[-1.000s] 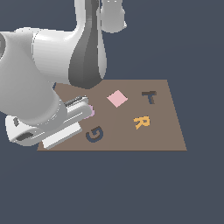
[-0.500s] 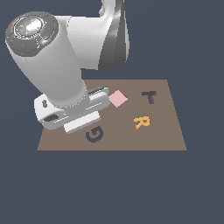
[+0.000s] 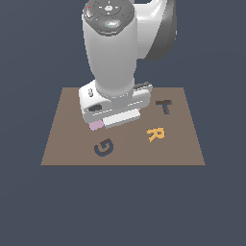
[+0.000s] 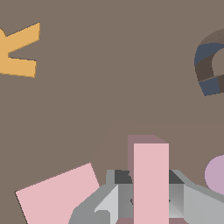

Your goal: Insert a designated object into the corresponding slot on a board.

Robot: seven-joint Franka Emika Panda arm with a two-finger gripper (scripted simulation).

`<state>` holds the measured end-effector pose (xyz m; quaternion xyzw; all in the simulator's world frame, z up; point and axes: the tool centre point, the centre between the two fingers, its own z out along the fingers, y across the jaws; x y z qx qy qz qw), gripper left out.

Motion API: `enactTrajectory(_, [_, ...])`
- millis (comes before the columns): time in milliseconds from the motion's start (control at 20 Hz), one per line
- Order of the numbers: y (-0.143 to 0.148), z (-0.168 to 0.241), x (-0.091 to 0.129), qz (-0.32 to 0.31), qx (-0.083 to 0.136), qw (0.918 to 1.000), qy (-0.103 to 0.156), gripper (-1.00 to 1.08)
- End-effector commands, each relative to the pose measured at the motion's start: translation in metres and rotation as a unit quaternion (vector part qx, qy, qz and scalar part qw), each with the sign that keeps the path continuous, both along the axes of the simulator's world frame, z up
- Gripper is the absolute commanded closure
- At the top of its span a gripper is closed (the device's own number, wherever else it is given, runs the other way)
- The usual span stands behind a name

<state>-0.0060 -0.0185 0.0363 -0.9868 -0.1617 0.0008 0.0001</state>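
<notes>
The pincer (image 4: 151, 199) stands closed on the stem of the pink T (image 4: 151, 181); in the wrist view both grey fingers (image 4: 114, 197) press against the stem's two sides. Whether the T rests on the board (image 3: 62, 139) or is already raised off it, I cannot tell.

The T looks stiff, thin and light, a hard block with flat smooth faces. Judged from that, it should not bend or break, but it could slide or twist between the fingers if the grip is slack. The straight stem, taken across its parallel sides as here, seems the sound place to hold.

The exterior view shows what the wrist view lacks: the dark T slot (image 3: 164, 106), well apart from the pincer, beyond the orange R (image 3: 155, 134), with the G (image 3: 103, 147) nearer the pincer. There the arm hides the T; only a sliver of lilac piece (image 3: 96, 125) peeps out beneath the hand. The wrist view alone shows the grip, the pink tile (image 4: 57, 197) just beside the pincer, and the lilac piece on its other side.
</notes>
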Motion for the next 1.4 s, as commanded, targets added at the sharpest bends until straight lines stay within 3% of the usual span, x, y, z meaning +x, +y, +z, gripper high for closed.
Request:
enactTrajectory(0, [0.022,0.001,-0.011,-0.017,0.0,0.9999,0.0,1.08])
enactTrajectory(700, [0.134,0.003,-0.045,-0.095,0.0,0.9955,0.0,1.08])
enactTrajectory(1050, [0.165,0.003,-0.05,-0.115,0.0,0.9933,0.0,1.08])
enactTrajectory(1350, [0.175,0.003,-0.05,-0.122,0.0,0.9925,0.0,1.08])
